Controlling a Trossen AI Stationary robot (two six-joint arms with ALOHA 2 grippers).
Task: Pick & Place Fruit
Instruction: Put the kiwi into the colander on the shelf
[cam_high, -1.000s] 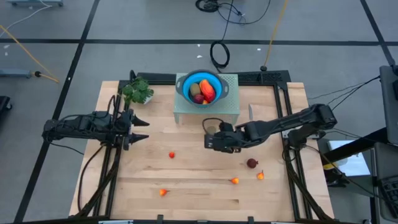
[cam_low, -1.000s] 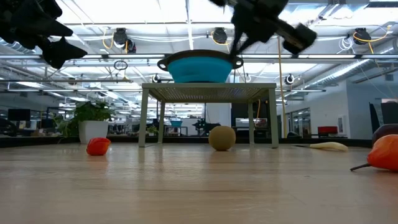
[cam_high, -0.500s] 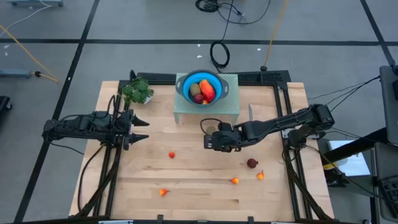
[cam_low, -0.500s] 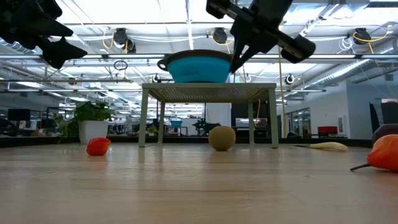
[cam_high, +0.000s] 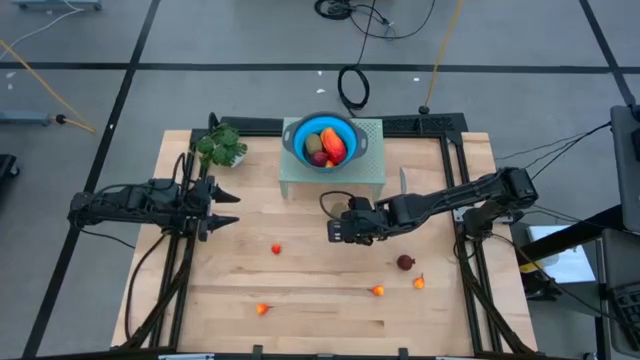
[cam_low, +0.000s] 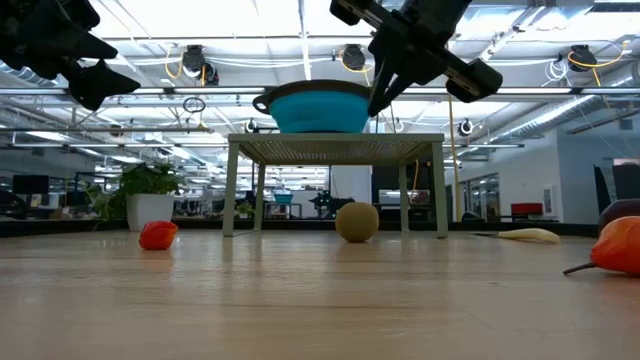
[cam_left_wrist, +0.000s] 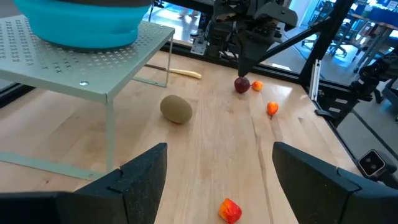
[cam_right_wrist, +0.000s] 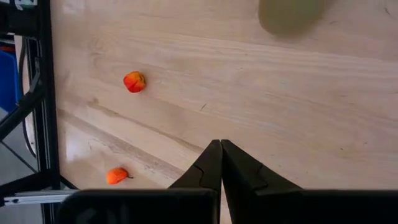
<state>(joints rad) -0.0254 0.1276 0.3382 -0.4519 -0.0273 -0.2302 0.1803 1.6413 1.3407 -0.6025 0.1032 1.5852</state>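
A blue bowl (cam_high: 323, 142) holding several fruit pieces stands on a green perforated stand (cam_high: 370, 170) at the table's far middle. A brown kiwi (cam_left_wrist: 176, 109) lies on the table just in front of the stand. Tiny orange-red pieces (cam_high: 277, 249), (cam_high: 263, 309), (cam_high: 378, 291), (cam_high: 418, 283) and a dark red round one (cam_high: 404, 262) lie scattered nearer the front. My right gripper (cam_high: 338, 229) hangs shut above the table, near the kiwi, slanting down, touching nothing. My left gripper (cam_high: 228, 208) waits open at the left, off the table.
A green leafy bunch (cam_high: 220, 147) lies at the far left corner. A slim yellow-handled knife (cam_left_wrist: 183, 73) lies right of the stand. Bare wood stretches across the table's middle and left front.
My right gripper has rolled a little about its own pointing line and stays shut, above the table near the kiwi. Nothing on the table has moved.
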